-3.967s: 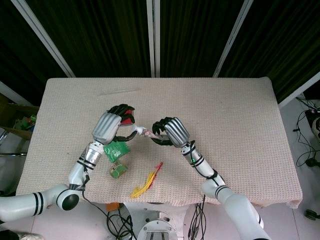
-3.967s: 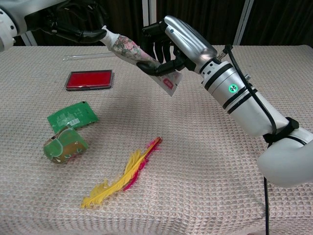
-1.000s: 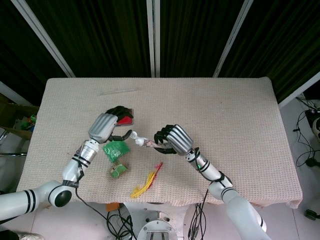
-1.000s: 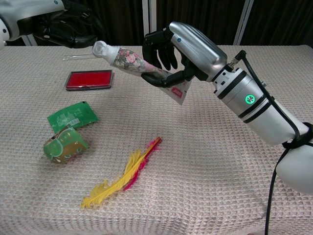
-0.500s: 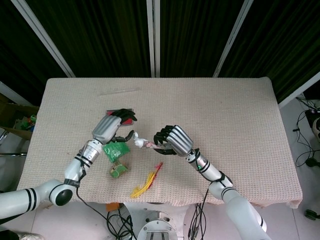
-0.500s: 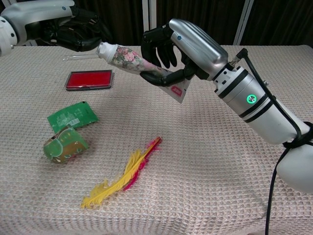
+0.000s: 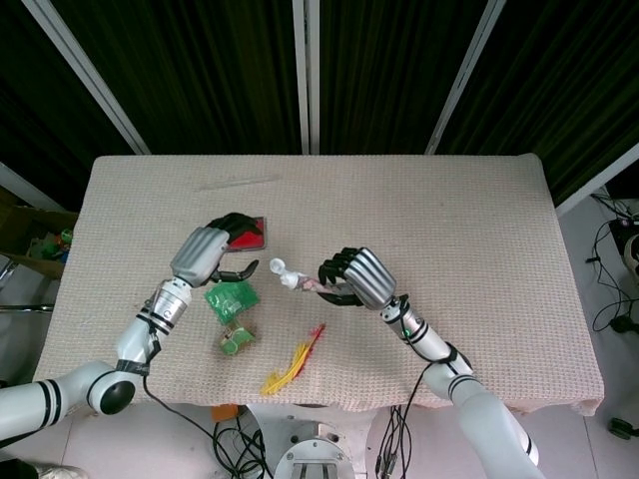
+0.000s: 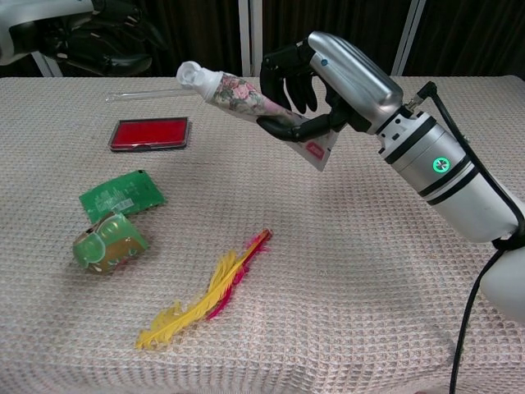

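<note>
Floral tube (image 8: 246,97) is grasped by the right hand (image 8: 316,78) near its crimped end, raised above the table (image 8: 369,271), cap (image 8: 189,73) pointing toward the left hand (image 7: 205,253). Left hand hovers just beyond the cap, fingers curled, holding nothing visible. Keep the right grip firm and the tube level; move the left fingers away from the cap.

The left hand (image 8: 98,37) is cut off by the chest view's upper edge. The right hand (image 8: 328,78) hides the middle of the tube (image 8: 238,90); its print is too small to read.
</note>
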{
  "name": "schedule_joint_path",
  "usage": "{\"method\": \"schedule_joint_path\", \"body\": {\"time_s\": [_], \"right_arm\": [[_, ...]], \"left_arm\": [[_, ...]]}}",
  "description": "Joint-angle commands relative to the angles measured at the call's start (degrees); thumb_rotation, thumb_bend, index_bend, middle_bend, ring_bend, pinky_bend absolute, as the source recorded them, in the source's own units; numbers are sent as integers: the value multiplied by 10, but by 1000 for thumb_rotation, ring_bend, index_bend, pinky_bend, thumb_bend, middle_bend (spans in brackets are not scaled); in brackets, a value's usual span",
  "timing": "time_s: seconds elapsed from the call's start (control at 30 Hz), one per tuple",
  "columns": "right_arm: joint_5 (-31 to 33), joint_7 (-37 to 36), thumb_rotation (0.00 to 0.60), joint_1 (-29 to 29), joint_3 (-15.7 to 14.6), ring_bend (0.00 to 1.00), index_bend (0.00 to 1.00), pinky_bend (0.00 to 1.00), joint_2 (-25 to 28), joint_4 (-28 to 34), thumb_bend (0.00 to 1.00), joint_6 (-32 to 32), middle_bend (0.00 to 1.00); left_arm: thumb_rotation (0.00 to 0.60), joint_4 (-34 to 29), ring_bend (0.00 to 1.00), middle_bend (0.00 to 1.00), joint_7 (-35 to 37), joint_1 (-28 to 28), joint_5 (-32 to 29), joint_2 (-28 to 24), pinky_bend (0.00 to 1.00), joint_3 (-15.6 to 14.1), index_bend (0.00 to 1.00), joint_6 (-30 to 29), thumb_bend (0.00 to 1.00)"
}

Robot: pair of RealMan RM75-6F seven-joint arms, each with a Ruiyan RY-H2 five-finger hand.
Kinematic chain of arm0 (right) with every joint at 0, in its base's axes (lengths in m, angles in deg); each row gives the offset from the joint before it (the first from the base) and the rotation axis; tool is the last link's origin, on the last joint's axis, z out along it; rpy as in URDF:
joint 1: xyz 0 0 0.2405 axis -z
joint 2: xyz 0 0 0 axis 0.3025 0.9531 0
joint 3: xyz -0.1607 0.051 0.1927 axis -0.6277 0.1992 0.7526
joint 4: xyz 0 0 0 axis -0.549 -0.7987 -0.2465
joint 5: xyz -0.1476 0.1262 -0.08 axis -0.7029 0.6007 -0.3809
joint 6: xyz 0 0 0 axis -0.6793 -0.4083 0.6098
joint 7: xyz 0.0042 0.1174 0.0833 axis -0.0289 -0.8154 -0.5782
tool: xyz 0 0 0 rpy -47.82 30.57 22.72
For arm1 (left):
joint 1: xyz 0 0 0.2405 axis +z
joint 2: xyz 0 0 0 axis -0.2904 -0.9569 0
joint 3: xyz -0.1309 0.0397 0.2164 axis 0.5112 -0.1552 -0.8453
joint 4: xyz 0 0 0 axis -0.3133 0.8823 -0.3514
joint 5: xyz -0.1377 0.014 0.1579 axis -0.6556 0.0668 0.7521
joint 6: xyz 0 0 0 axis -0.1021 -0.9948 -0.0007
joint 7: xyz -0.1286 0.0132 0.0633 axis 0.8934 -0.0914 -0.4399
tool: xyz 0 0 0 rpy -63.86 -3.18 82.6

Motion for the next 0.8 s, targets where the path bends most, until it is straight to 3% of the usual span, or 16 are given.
{"method": "schedule_joint_path", "body": {"time_s": [0.03, 0.43, 0.63, 0.8], "right_arm": [[5, -1, 600, 6, 4, 697, 1000, 769, 7, -1, 628, 0, 857], [-23, 60, 600, -13, -37, 694, 1000, 771, 91, 50, 612, 146, 857], [-23, 106, 600, -23, -42, 679, 1000, 721, 113, 83, 525, 207, 818], [-18, 132, 600, -24, -43, 583, 890, 628, 117, 104, 432, 255, 749]], "left_arm": [[361, -9, 109, 177, -14, 14, 4, -14, 208, -7, 269, -17, 354], [355, -31, 105, 176, -19, 51, 2, -47, 205, -18, 267, -51, 347], [351, -26, 105, 172, -13, 56, -1, -42, 205, -21, 267, -49, 346], [349, -23, 105, 169, -10, 57, -2, -41, 205, -20, 266, -46, 345]]}}
